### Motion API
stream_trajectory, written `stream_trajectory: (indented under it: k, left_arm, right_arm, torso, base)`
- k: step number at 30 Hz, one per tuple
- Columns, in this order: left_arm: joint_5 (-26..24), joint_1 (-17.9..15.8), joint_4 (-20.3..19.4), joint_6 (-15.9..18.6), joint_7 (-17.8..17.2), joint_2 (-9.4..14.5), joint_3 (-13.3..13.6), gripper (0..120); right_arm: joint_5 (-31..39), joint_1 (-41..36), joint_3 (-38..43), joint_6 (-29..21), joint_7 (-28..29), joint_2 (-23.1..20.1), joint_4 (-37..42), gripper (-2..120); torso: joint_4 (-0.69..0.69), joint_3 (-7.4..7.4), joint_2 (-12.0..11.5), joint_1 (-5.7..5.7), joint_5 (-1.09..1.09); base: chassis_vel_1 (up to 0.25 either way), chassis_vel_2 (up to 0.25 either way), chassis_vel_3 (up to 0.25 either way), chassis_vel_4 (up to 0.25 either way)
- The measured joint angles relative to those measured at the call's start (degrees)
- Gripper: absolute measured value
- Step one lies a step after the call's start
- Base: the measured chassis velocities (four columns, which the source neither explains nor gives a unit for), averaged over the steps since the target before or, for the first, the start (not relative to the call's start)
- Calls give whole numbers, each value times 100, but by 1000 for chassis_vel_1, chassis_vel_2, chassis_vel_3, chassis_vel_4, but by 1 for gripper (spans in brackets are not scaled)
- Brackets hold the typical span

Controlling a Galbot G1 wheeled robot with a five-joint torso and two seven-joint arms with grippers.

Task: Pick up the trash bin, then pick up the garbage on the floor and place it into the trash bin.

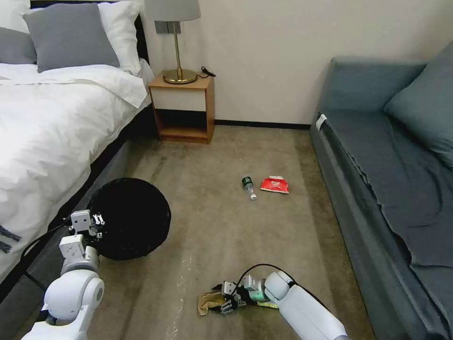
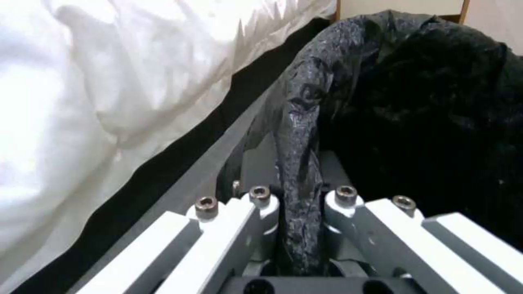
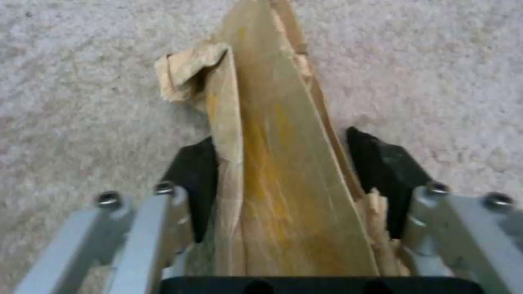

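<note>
Fingers (image 3: 381, 163) of the right gripper (image 3: 283, 163) straddle the brown paper bag (image 3: 272, 155) on the floor, part-open, one each side.
Its long axis runs straight out between them, so they close across its width. Left gripper (image 2: 297, 196) is clamped on the black liner at the trash bin (image 1: 130, 217) rim, beside the bed (image 1: 47, 123); bottle (image 1: 248, 185) and red packet (image 1: 275, 184) lie close together, farther off.
</note>
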Motion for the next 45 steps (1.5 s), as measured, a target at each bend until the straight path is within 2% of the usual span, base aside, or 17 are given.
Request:
stream_trajectory:
  k: [7,11,13,15,24,32,33,45]
  left_arm:
    - [17,66,-27,-11,2,-21,8,4]
    - [24,86,-32,-36,4,-26,8,4]
    - [29,109,-32,-56,6,-33,8,4]
    - [36,128,-32,-68,6,-45,9,4]
    - [85,187,-43,-94,-5,-128,65,4]
    - [108,207,5,-118,12,-149,108,4]
    - [126,222,4,-127,26,-157,118,4]
    - [240,330,-34,-169,86,-209,143,4]
  right_arm:
    - [-1,-8,9,1,-28,-29,20,22]
    - [-3,-38,10,0,-46,-36,38,13]
    - [-12,-65,29,-1,-49,-38,48,4]
    - [-21,-86,38,-1,-50,-39,53,1]
    - [-112,-139,171,120,-96,-32,45,0]
    - [-96,-33,631,94,-231,-24,137,0]
    - [-48,12,755,97,-252,-26,182,0]
    - [633,385,1865,181,-350,2,710,0]
  torso:
    - [0,0,0,0,-1]
    - [0,0,0,0,0]
    - [0,0,0,0,-1]
    - [0,0,0,0,-1]
    - [0,1,0,0,0]
    - [-2,2,-1,0,-7]
    - [-2,2,-1,0,-1]
    - [0,1,-1,0,-1]
  base:
    - [0,0,0,0]
    - [0,0,0,0]
    - [0,0,0,0]
    - [0,0,0,0]
    - [0,0,0,0]
    - [0,0,0,0]
    - [0,0,0,0]
    - [0,0,0,0]
